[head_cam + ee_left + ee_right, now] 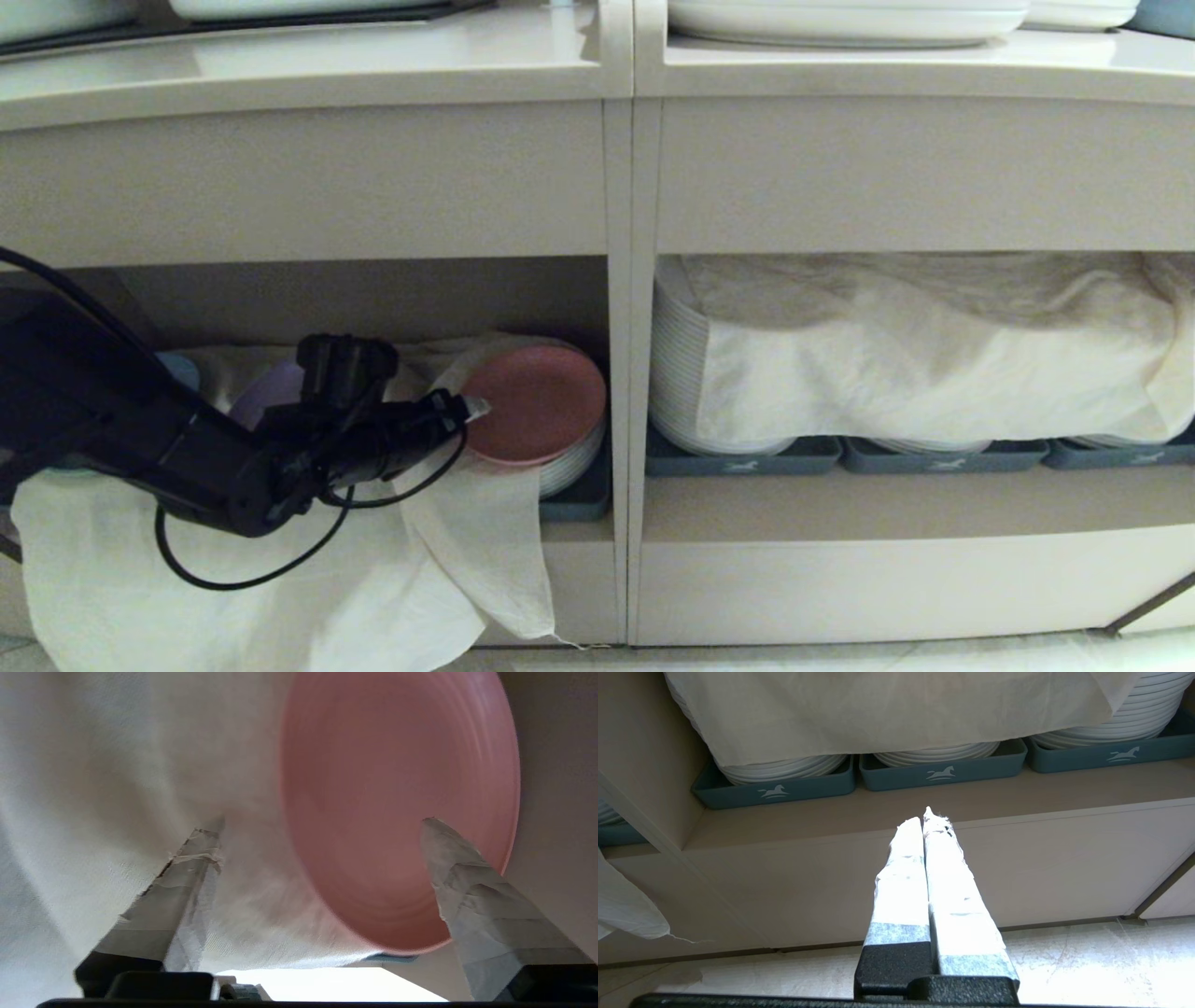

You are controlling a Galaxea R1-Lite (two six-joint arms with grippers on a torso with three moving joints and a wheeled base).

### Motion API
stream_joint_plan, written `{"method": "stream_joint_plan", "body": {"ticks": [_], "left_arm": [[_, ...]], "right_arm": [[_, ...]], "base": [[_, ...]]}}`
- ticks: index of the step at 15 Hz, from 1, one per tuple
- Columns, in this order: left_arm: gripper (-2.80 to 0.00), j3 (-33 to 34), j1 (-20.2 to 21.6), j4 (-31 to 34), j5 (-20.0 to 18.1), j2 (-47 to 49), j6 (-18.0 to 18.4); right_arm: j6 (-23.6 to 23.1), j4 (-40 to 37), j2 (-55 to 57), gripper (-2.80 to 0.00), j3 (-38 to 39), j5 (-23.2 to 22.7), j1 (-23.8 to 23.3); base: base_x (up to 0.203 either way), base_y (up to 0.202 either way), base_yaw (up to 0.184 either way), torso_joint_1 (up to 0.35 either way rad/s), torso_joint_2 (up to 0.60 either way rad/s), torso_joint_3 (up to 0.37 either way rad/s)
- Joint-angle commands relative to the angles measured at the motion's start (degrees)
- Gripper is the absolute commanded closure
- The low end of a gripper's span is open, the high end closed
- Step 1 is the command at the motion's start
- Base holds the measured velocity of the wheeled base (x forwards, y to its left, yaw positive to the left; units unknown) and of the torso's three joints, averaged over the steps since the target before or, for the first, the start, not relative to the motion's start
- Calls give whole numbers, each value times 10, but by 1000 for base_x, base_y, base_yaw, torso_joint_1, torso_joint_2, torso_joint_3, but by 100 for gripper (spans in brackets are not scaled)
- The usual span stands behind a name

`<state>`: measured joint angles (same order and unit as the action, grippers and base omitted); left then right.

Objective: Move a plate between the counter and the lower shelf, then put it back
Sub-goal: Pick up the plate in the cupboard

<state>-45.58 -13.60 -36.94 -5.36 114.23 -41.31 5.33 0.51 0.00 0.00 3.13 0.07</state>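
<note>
The pink plate (537, 403) (397, 812) lies on a short stack of white plates in a dark tray (579, 499) at the right end of the lower shelf (373, 294). My left gripper (471, 408) (322, 828) reaches into that cubby from the left, its tip at the plate's left rim. Its taped fingers (196, 868) stand wide open, with the plate ahead of them and nothing clasped. A white cloth (280, 579) hangs under and around the arm. The counter (280, 70) runs above. My right gripper (927, 814) is shut and empty, low before the right cubby.
The upright divider (621, 373) stands just right of the plate. The wider cubby holds tall white plate stacks (677, 373) under a cloth (915, 345), in blue trays (747, 457). A purple plate (271, 392) and a blue one (182, 369) lie behind my left arm.
</note>
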Motion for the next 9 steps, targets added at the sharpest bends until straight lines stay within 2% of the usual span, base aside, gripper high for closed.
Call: {"method": "stream_joint_plan", "body": {"ticks": [1,9], "left_arm": [[-280,-14,-2,-2,0,14,-3],[-280,-27,-18,-2,0,34,-3]], "right_arm": [[0,0,0,0,0,0,0],[0,0,0,0,0,0,0]], "base": [[0,0,0,0,0,0],[0,0,0,0,0,0]]}}
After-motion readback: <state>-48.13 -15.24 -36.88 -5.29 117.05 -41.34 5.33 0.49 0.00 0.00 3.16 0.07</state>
